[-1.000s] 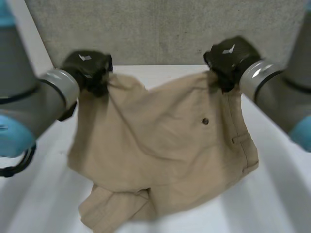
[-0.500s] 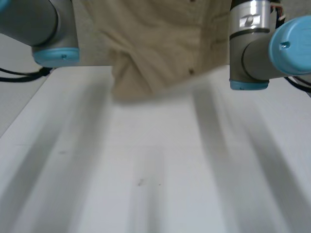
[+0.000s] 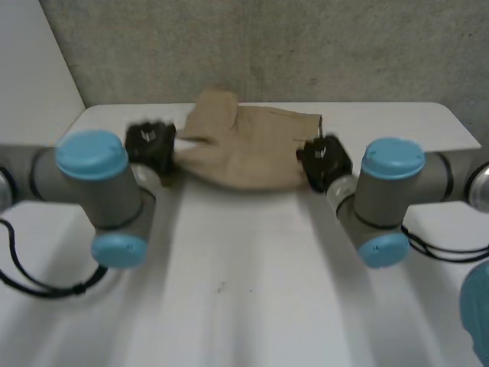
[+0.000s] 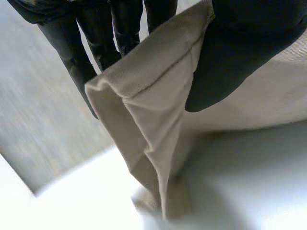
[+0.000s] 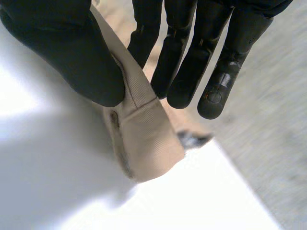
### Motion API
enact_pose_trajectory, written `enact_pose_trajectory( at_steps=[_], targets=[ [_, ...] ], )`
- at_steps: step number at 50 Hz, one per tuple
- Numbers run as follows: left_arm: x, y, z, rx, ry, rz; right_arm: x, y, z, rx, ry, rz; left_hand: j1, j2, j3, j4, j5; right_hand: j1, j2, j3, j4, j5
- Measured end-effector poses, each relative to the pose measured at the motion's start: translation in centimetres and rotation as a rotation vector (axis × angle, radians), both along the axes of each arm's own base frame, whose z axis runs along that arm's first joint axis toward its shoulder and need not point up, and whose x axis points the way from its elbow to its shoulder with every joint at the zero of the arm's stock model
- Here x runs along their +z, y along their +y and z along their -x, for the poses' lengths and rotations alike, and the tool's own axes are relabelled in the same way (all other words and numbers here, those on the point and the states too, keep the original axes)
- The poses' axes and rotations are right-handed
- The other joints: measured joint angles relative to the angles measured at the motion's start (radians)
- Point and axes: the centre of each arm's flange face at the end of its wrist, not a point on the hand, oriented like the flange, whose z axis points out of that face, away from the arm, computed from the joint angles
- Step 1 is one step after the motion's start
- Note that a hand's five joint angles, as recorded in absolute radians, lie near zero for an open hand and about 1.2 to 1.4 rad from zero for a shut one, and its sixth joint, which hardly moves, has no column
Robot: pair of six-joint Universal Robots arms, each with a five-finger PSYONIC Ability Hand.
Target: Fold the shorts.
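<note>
Robot hands (image 3: 150, 144) (image 3: 325, 158) pinch apparently doubled shorts (image 3: 244, 149).

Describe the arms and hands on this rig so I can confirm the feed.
Both arms are thick grey tubes, the left arm and right arm alike, with round light-blue caps on the joints. The left hand and right hand are black, each with a small white mark on its back. The fingers are slim with rounded tips.

left hand (image 3: 150, 145) pinching thumb to fingers, right hand (image 3: 325, 159) the same
</note>
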Motion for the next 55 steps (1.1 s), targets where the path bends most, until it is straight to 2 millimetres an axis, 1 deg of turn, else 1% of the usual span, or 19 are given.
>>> enact_pose_trajectory(
  at_steps=[2, 5, 7, 9, 10, 11, 12, 14, 17, 23, 28, 36, 39, 41, 42, 46, 47, 52, 55],
  targets=[
    [-2.7, 1.2, -0.1, -0.013, -0.072, -0.086, -1.5, 0.7, 0.6, -0.006, 0.065, -0.058, 0.0, 0.0, 0.0, 0.0, 0.0, 0.0, 0.0, 0.0, 0.0, 0.0],
    [-4.5, 2.7, -0.2, -0.034, -0.139, -0.159, -1.7, 1.4, 1.3, -0.023, 0.105, -0.097, 0.0, -0.014, -0.01, -0.014, 0.0, 0.0, 0.0, 0.0, 0.0, 0.0],
    [-4.8, 3.5, -0.2, -0.046, -0.165, -0.184, -1.0, 1.8, 1.7, -0.033, 0.109, -0.107, -0.007, -0.049, -0.043, -0.048, -0.007, 0.0, 0.0, 0.0, 0.0, 0.0],
    [-4.6, 4.2, -0.3, -0.055, -0.179, -0.194, -0.1, 2.2, 2.1, -0.043, 0.103, -0.112, -0.034, -0.102, -0.095, -0.101, -0.04, 0.0, 0.0, 0.0, 0.0, 0.0],
    [-4.6, 4.2, -0.3, -0.055, -0.179, -0.194, -0.1, 2.2, 2.1, -0.043, 0.103, -0.112, -0.034, -0.102, -0.095, -0.101, -0.04, 0.0, 0.0, 0.0, 0.0, 0.0],
    [-4.0, 4.9, -0.4, -0.062, -0.186, -0.197, 1.0, 2.7, 2.6, -0.053, 0.088, -0.114, -0.177, -0.214, -0.205, -0.212, -0.163, 0.0, 0.0, 0.0, 0.0, 0.0],
    [-3.9, 5.0, -0.4, -0.063, -0.186, -0.196, 1.3, 2.9, 2.7, -0.055, 0.083, -0.115, -0.177, -0.214, -0.205, -0.212, -0.163, 0.0, 0.0, 0.0, 0.0, 0.0],
    [-3.2, 5.4, -0.6, -0.064, -0.184, -0.189, 2.2, 3.4, 3.0, -0.06, 0.064, -0.116, -0.334, -0.371, -0.354, -0.364, -0.314, 0.0, 0.0, 0.0, 0.0, 0.0],
    [-2.3, 6.0, -1.0, -0.062, -0.178, -0.178, 3.4, 4.2, 3.6, -0.07, 0.032, -0.124, -0.374, -0.428, -0.416, -0.429, -0.383, 0.0, 0.0, 0.0, 0.0, 0.0],
    [-1.6, 6.6, -1.8, -0.053, -0.176, -0.174, 4.0, 5.1, 4.7, -0.087, 0.003, -0.15, -0.423, -0.488, -0.473, -0.488, -0.446, 0.0, 0.0, 0.0, 0.0, 0.0],
    [-2.1, 6.9, -2.6, -0.039, -0.187, -0.199, 3.6, 5.5, 5.3, -0.098, 0.005, -0.175, -0.447, -0.512, -0.5, -0.513, -0.474, 0.0, 0.0, 0.0, 0.0, 0.0],
    [-3.2, 7.0, -3.2, -0.048, -0.196, -0.236, 2.7, 5.9, 5.6, -0.102, 0.016, -0.203, -0.444, -0.507, -0.496, -0.51, -0.467, 0.0, 0.0, 0.0, 0.0, 0.0],
    [-3.4, 7.1, -3.2, -0.061, -0.196, -0.246, 2.5, 6.0, 5.6, -0.101, 0.018, -0.207, -0.395, -0.462, -0.453, -0.461, -0.417, 0.0, 0.0, 0.0, 0.0, 0.0],
    [-3.6, 7.2, -3.2, -0.076, -0.194, -0.253, 2.4, 6.0, 5.6, -0.101, 0.017, -0.209, -0.209, -0.289, -0.283, -0.287, -0.251, 0.0, 0.0, 0.0, 0.0, 0.0],
    [-3.6, 7.3, -3.2, -0.081, -0.194, -0.255, 2.4, 6.0, 5.6, -0.101, 0.017, -0.209, -0.209, -0.289, -0.283, -0.287, -0.251, 0.0, 0.0, 0.0, 0.0, 0.0],
    [-3.8, 7.5, -3.2, -0.105, -0.191, -0.266, 2.4, 6.0, 5.6, -0.103, 0.013, -0.212, -0.07, -0.124, -0.121, -0.132, -0.096, 0.0, 0.0, 0.0, 0.0, 0.0],
    [-3.8, 7.8, -3.1, -0.122, -0.19, -0.272, 2.4, 6.0, 5.6, -0.105, 0.01, -0.215, -0.005, -0.034, -0.032, -0.037, -0.007, 0.0, 0.0, 0.0, 0.0, 0.0],
    [-3.5, 8.3, -3.2, -0.14, -0.189, -0.275, 2.5, 6.1, 5.8, -0.11, 0.012, -0.221, -0.005, -0.004, -0.006, -0.005, 0.001, 0.0, 0.0, 0.0, 0.0, 0.0],
    [-2.3, 9.2, -3.6, -0.144, -0.194, -0.276, 2.5, 6.6, 6.2, -0.11, 0.043, -0.243, -0.005, -0.004, -0.006, -0.005, 0.001, 0.0, 0.0, 0.0, 0.0, 0.0]
  ],
)
